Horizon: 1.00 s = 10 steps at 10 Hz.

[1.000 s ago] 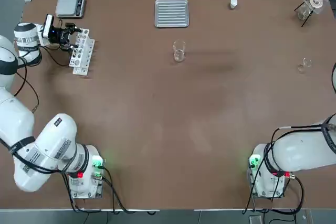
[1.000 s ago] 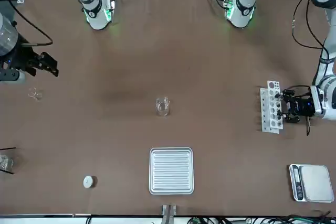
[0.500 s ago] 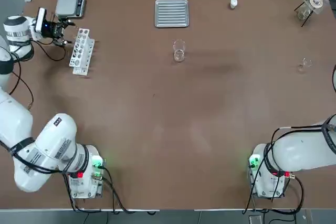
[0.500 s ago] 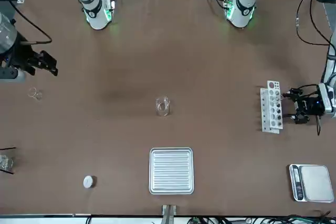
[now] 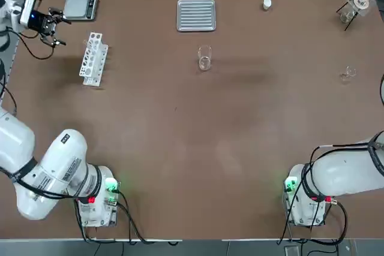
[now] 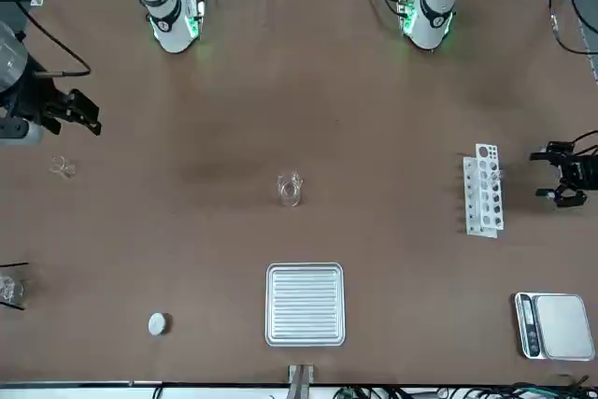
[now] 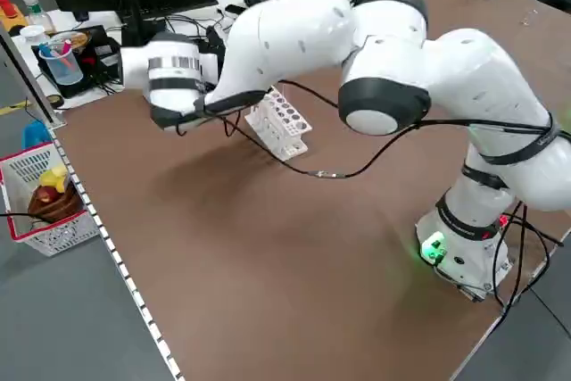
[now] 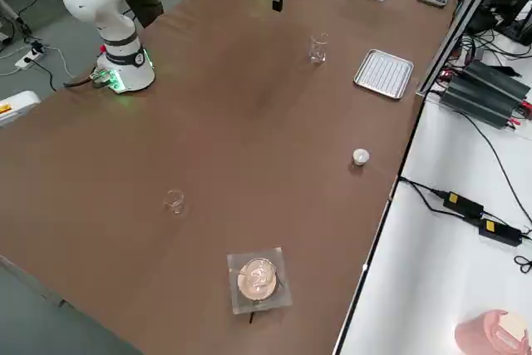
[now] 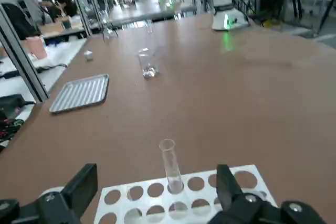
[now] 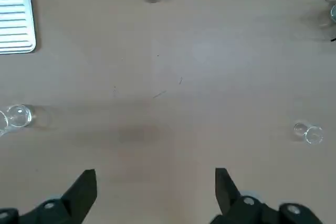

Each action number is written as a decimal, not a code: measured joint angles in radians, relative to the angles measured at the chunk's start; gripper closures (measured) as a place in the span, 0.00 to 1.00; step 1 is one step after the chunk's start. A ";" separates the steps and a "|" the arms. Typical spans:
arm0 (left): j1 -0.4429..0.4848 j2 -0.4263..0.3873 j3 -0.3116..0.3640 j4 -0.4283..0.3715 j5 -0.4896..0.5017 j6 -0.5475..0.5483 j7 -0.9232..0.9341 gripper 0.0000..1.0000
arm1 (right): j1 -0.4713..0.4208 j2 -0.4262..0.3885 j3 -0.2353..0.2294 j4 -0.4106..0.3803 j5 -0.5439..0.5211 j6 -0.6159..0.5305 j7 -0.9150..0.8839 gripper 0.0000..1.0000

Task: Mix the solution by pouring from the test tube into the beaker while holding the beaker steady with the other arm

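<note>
Clear test tube (image 9: 169, 164) stood upright in white rack (image 9: 199, 195); clear beaker (image 5: 204, 58) upright mid-desk, well apart.

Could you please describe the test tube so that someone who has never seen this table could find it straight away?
Look for the white multi-hole rack near the table's far left corner, just right of the open left hand and below the grey scale. The test tube stands upright in one of its holes. It is the only thin clear glass tube there; the other holes that show look empty.

No legible text (perhaps too small)
</note>
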 joint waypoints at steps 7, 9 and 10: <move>-0.258 -0.292 -0.028 -0.119 0.087 0.114 -0.032 0.00 | -0.002 -0.001 0.000 0.000 -0.001 0.000 0.000 0.00; -0.311 -0.346 -0.021 -0.164 0.087 0.184 -0.083 0.00 | -0.003 -0.001 0.000 0.000 -0.001 0.001 0.000 0.00; -0.329 -0.374 -0.020 -0.188 0.087 0.212 -0.111 0.00 | -0.003 -0.001 0.000 0.000 -0.001 0.001 0.000 0.00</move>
